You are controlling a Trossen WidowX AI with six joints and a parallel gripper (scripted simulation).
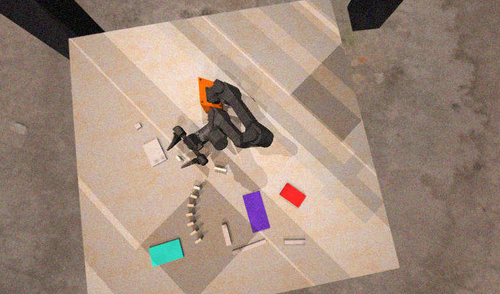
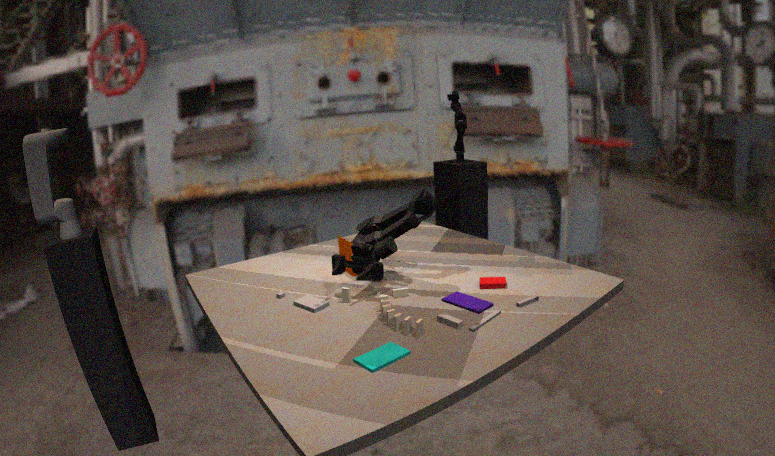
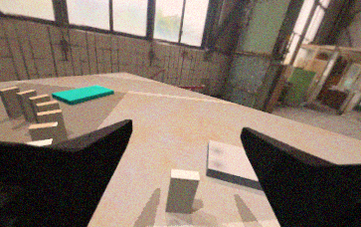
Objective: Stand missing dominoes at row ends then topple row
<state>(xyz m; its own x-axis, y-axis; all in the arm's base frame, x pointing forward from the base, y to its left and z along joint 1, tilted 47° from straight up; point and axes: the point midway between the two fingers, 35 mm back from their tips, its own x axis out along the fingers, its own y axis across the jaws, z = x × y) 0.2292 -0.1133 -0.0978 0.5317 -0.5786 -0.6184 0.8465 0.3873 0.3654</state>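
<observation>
Upright domino [image 3: 182,190] free between wide-spread fingers

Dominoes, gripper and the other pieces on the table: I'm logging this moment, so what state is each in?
Gripper: open, holding nothing.
Domino between the fingers: upright, released, apart from the row.
Row of dominoes: standing, curved line.
Domino near the arm: lying flat.
Long blocks: lying flat.
Teal slab: flat.
Purple slab: flat.
Red slab: flat.

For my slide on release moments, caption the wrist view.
Open gripper frames an upright domino standing free, apart from the row.
</observation>
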